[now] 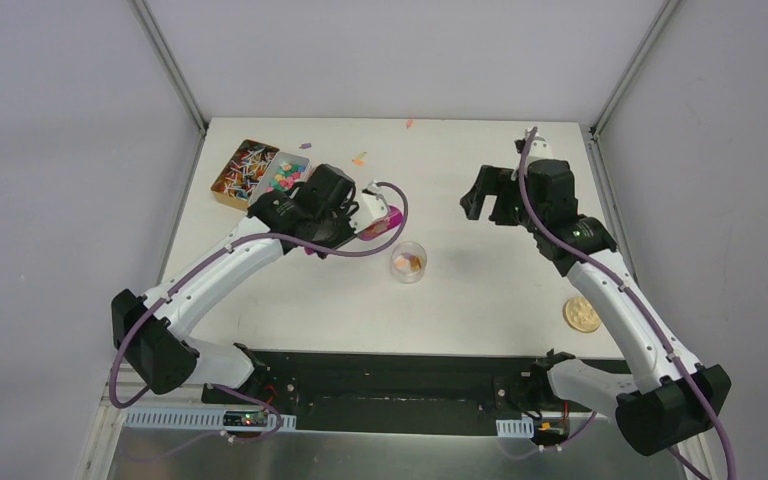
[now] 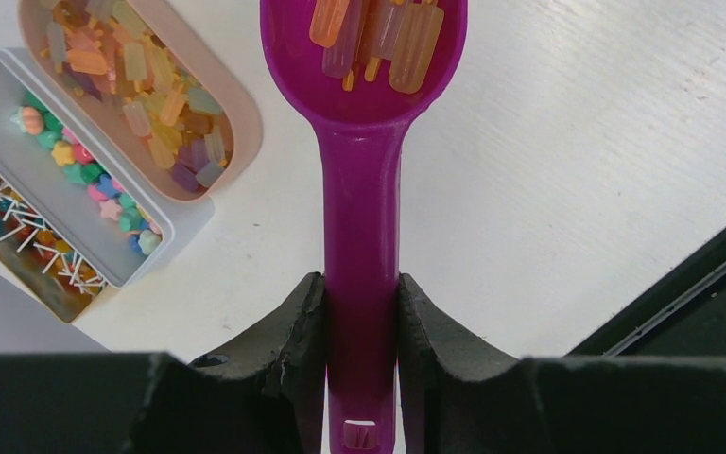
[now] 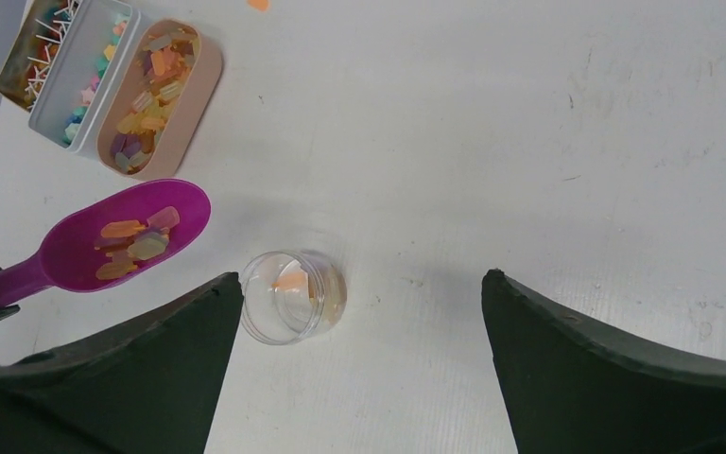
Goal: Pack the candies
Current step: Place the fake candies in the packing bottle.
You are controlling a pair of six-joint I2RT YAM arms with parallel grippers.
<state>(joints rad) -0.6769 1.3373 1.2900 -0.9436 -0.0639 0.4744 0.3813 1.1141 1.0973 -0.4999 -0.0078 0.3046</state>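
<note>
A white table [image 1: 480, 290] is enclosed by plain grey walls, with a black strip along its near edge. From above, three trays [image 1: 260, 170] are seen at ten o'clock, a clear jar [image 1: 408, 262] near the centre and a gold lid [image 1: 582, 314] at four o'clock. Only in the left wrist view is the grip made plain: the left tool [image 2: 361, 293] is pressed onto the handle of a magenta scoop [image 2: 361, 170], whose bowl carries orange and pink candies [image 2: 378, 38]. More are heaped in the trays. In the right wrist view, the right tool [image 3: 359, 276] is seen spread wide to the right of the jar, where a few orange pieces lie.
</note>
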